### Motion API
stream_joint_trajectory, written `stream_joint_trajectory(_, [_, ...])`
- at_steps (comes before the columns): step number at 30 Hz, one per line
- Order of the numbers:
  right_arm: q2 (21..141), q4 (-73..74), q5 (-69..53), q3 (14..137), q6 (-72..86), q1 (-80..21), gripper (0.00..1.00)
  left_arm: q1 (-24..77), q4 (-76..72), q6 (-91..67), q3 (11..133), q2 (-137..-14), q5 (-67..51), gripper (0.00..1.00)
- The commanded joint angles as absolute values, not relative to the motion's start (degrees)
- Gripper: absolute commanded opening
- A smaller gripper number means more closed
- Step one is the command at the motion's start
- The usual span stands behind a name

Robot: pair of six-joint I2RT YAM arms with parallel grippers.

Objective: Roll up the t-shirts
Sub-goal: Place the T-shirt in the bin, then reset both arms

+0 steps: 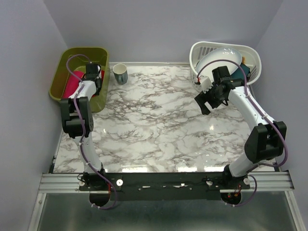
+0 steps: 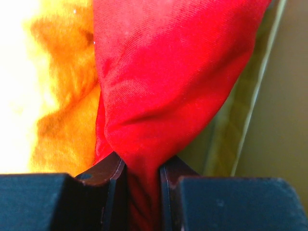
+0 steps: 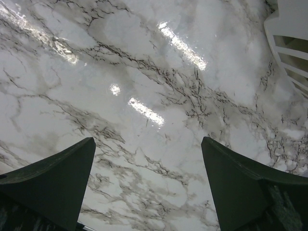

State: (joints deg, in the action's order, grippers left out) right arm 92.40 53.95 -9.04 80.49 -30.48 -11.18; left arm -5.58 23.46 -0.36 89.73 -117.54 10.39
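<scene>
A white marble-patterned surface [image 1: 159, 125] with grey veining fills the middle of the enclosure. 3 plain, pale lavender walls [image 1: 159, 29] close it in at the back, left and right. Bright streaks of overhead light [image 3: 182, 45] glare off its glossy top. An aluminium rail [image 1: 48, 182] runs along the near edge, with a dull grey floor [image 1: 168, 216] below.
</scene>
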Motion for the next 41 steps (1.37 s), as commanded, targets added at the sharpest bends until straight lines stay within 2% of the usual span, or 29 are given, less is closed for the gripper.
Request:
stream_joint_trajectory(1, [89.83,53.35,-8.43,79.36,-31.38,-10.9,1.0,-5.89,26.45,2.11,84.02,-114.0,7.39,0.23])
stream_joint_trajectory(2, [89.82,53.44,-8.44,79.45,-31.46,-10.99,1.0,-6.15,27.06,2.54,84.55,-112.78,4.25,0.35])
stream_joint_trajectory(5, [89.82,53.96,-8.52,80.33,-31.55,-10.9,1.0,-6.59,29.0,4.74,87.88,-109.53,3.61,0.53])
stream_joint_trajectory(9, [90.17,54.4,-8.88,81.47,-31.29,-10.99,1.0,-6.68,32.34,8.87,95.43,-105.48,3.43,0.66])
stream_joint_trajectory(15, [89.3,53.44,-9.84,82.26,-30.06,-10.99,1.0,-7.99,38.93,10.02,107.04,-102.39,0.09,0.74])
stream_joint_trajectory(20, [88.86,53.35,-16.85,87.18,-27.08,-10.99,1.0,-8.35,44.29,8.71,111.71,-101.0,-12.53,0.82])
stream_joint_trajectory(21, [88.77,52.65,-17.48,87.88,-25.68,-10.99,1.0,-8.26,44.38,8.01,111.53,-100.38,-15.27,0.96])
stream_joint_trajectory(22, [88.94,51.6,-18.36,89.02,-24.36,-11.07,1.0,-8.26,43.86,7.22,110.75,-99.85,-17.47,0.98])
stream_joint_trajectory(23, [89.03,50.98,-19.59,90.69,-21.74,-10.99,1.0,-8.17,43.6,5.21,110.31,-98.71,-21.58,0.98])
stream_joint_trajectory(26, [88.42,48.52,-20.73,92.54,-18.64,-10.99,1.0,-6.42,42.45,3.17,108.2,-97.47,-23.99,0.99])
stream_joint_trajectory(34, [84.82,48.16,-23.2,89.48,-17.67,-11.07,1.0,4.03,38.51,7.21,96.26,-92.64,-19.08,0.99])
stream_joint_trajectory(41, [79.37,48.87,-30.48,85.61,-20.13,-10.99,1.0,9.75,36.74,6.33,92.11,-90.26,-16.7,0.98])
